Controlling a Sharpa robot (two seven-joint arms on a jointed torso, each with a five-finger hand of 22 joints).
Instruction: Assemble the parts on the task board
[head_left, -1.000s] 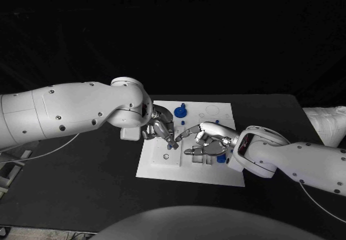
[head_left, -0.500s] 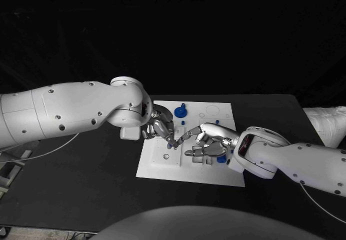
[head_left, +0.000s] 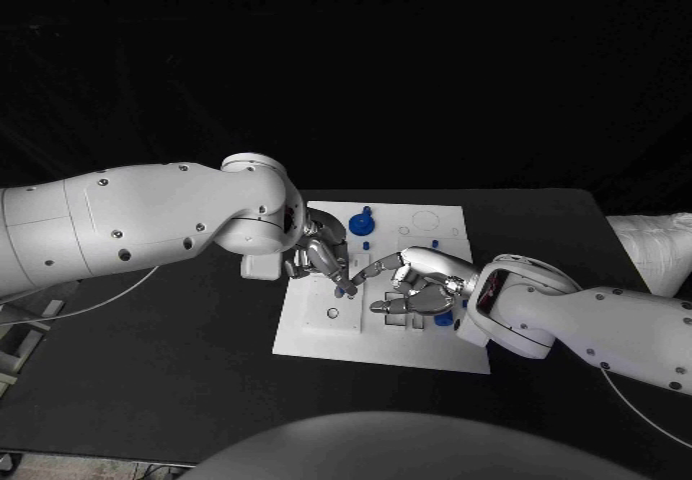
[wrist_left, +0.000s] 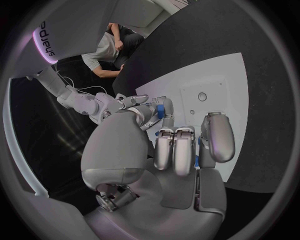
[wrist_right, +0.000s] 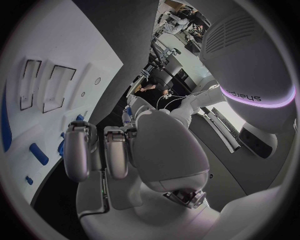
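Note:
The white task board (head_left: 332, 335) lies mid-table. On its far part stand a blue part (head_left: 361, 221) and a smaller blue piece (head_left: 365, 245). My left hand (head_left: 320, 257) hovers over the board's left side with its fingers curled; a sliver of a blue part (wrist_left: 196, 160) shows pinched between them. My right hand (head_left: 415, 285) is curled low over the board's middle, one finger reaching toward the left fingertips. Another blue part (head_left: 443, 319) peeks out under it, and I cannot tell whether the hand holds it. Loose blue parts (wrist_right: 38, 154) lie beside two rectangular recesses (wrist_right: 58, 88).
The black table (head_left: 159, 350) surrounds the board. A crumpled white cloth (head_left: 656, 245) lies at the table's right edge. A small round hole (head_left: 332, 313) sits near the board's left side.
The right hand has shifted slightly and covers more of the blue part beneath it. The left hand has stayed almost still.

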